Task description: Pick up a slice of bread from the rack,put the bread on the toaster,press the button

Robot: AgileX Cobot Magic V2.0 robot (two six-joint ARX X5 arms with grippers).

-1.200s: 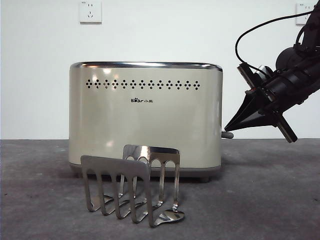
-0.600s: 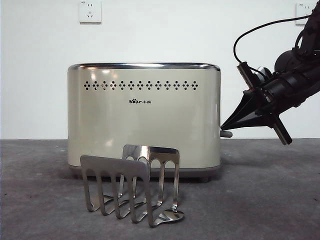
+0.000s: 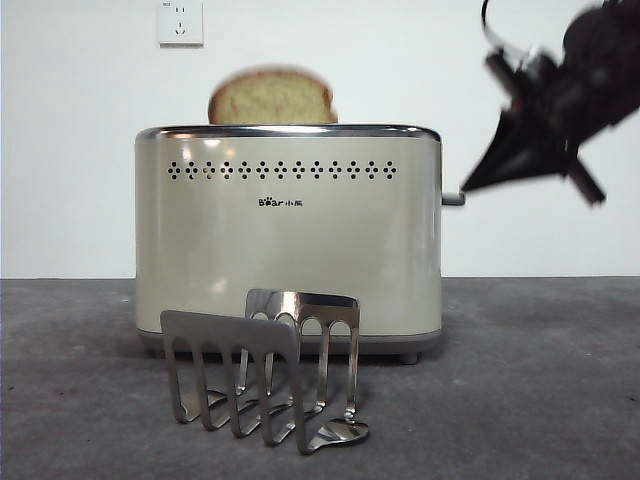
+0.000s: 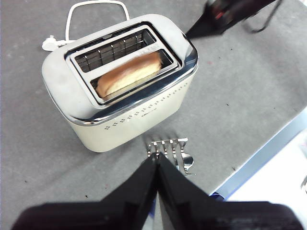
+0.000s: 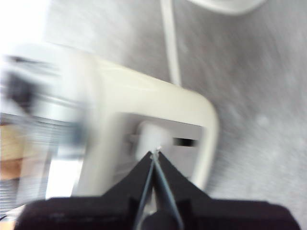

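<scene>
right gripper [image 3: 470,187], pressed together, just beside button [image 3: 453,199] at toaster [image 3: 288,240] narrow end | button below tip | left gripper [image 4: 156,165] pressed together, well apart

Looked like a bare robot test bench rather than a kitchen. Set on a rough dark grey tabletop [image 3: 540,380] before a plain white wall [image 3: 80,180] with white power sockets [image 3: 180,22], nothing homely around.

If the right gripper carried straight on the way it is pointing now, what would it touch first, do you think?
Most likely the button: the right gripper tapers toward that grey knob at the toaster's narrow end, though motion blur makes the gap uncertain.
</scene>
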